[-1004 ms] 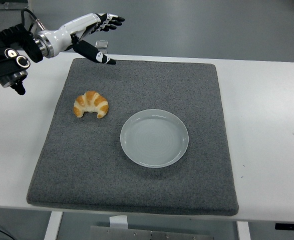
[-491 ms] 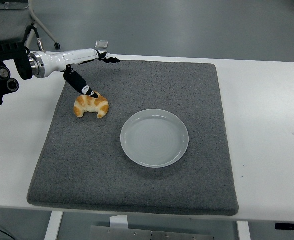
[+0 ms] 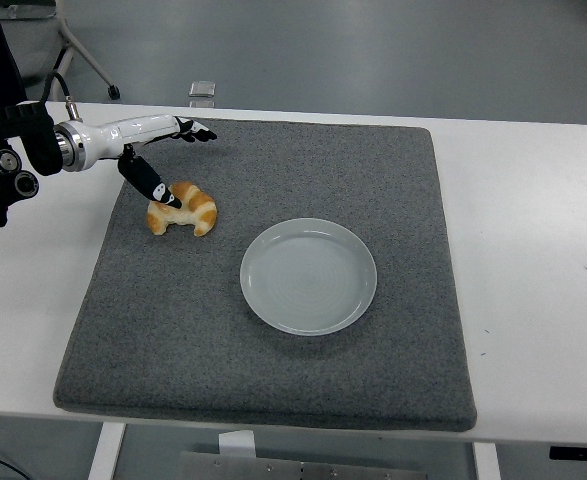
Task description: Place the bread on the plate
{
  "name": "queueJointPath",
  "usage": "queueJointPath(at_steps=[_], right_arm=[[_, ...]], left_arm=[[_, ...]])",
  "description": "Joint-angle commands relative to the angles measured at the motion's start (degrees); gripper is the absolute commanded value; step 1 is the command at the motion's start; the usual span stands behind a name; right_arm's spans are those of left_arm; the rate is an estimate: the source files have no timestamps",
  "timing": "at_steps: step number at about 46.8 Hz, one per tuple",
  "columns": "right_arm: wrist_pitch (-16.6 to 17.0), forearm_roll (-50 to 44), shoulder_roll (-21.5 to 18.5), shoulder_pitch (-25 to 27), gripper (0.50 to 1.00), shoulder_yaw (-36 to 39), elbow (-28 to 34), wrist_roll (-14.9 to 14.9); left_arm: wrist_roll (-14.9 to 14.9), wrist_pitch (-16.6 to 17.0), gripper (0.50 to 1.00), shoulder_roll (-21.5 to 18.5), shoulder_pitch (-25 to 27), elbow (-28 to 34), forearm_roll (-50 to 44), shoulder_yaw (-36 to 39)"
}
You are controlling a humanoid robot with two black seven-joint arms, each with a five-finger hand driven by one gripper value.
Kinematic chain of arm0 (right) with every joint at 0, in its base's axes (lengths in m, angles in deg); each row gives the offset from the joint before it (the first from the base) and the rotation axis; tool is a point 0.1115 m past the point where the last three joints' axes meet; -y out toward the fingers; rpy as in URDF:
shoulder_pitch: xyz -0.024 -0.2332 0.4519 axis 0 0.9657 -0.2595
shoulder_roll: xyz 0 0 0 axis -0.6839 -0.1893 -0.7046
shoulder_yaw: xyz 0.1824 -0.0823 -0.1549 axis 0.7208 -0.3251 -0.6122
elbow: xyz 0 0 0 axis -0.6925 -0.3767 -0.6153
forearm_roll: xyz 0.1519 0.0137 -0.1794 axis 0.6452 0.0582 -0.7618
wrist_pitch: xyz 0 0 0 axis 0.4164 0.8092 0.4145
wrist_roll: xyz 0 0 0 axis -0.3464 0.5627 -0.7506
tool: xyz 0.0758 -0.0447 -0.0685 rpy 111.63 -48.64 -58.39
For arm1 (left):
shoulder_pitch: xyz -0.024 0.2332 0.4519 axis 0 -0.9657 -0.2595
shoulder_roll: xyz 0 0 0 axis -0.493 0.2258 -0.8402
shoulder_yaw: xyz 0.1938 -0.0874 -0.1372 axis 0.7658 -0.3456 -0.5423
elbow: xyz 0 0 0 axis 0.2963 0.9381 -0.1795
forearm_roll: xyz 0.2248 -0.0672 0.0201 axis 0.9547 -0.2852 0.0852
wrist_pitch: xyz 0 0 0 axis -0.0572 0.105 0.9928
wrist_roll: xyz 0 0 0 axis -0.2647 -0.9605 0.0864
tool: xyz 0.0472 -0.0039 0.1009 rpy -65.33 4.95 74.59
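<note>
A golden croissant (image 3: 186,209) lies on the grey mat (image 3: 273,350), left of centre. An empty pale plate (image 3: 308,276) sits on the mat to its right. My left hand (image 3: 163,160) reaches in from the left edge, just above the croissant. Its fingers (image 3: 195,131) are spread out past the croissant's far side, and the thumb (image 3: 147,182) points down and hovers over the croissant's left top. The hand holds nothing. The right arm is out of view.
The white table (image 3: 533,260) extends around the mat. A small clear object (image 3: 203,89) lies at the table's far edge, behind the mat.
My left hand has come down from above the mat's far left corner to the croissant, then drawn slightly left and lower. The thumb now is above the croissant. The croissant has not moved.
</note>
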Motion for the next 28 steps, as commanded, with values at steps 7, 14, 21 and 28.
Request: queueJointPath(at_steps=[7, 14, 21, 28], right_arm=[[0.00, 0.00, 0.00, -0.05, 0.930, 0.00, -0.01, 0.00], [0.00, 0.00, 0.00, 0.04, 0.930, 0.00, -0.01, 0.00], [0.00, 0.00, 0.00, -0.05, 0.930, 0.00, -0.01, 0.00], [0.00, 0.00, 0.00, -0.05, 0.932, 0.00, -0.01, 0.00]], left_arm=[[-0.04, -0.01, 1.000, -0.06, -0.54, 0.46, 0.09, 1.77], [-0.04, 0.34, 1.000, 0.03, -0.71, 0.11, 0.27, 2.21], [0.14, 0.78, 1.000, 0.55, -1.50, -0.16, 0.44, 2.38], [0.05, 2.54, 1.000, 1.43, -3.26, -1.03, 1.06, 2.38]])
